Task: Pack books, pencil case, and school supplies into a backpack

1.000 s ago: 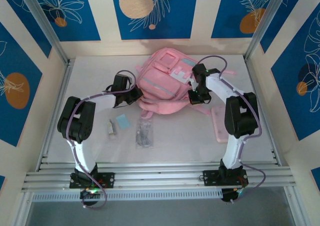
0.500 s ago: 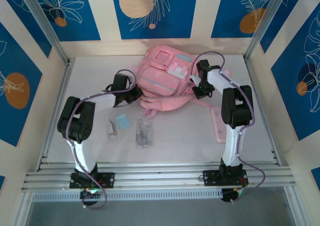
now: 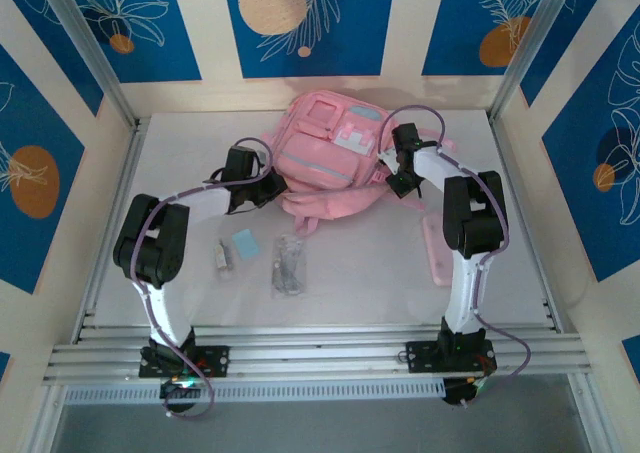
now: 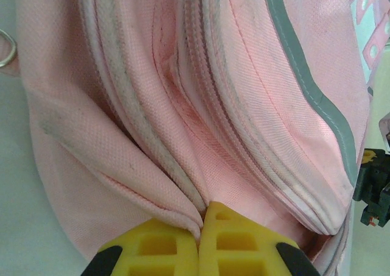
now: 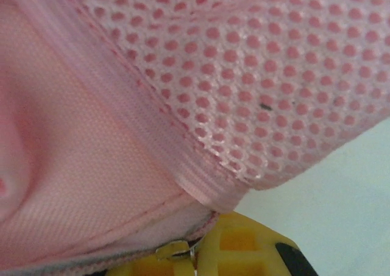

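Left gripper [image 4: 198, 244] pinches a fold on the backpack [image 3: 325, 153]; right gripper [image 5: 201, 251] clamps the backpack's zipper pull.

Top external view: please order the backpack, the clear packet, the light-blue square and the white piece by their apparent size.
1. backpack
2. clear packet
3. light-blue square
4. white piece, similar in length to the square but narrower

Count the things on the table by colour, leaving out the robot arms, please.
Pink: 2, the backpack and the pencil case
Light blue: 1, the small square
White: 1, the tiny oblong piece
Clear: 1, the packet of dark items
Total: 5
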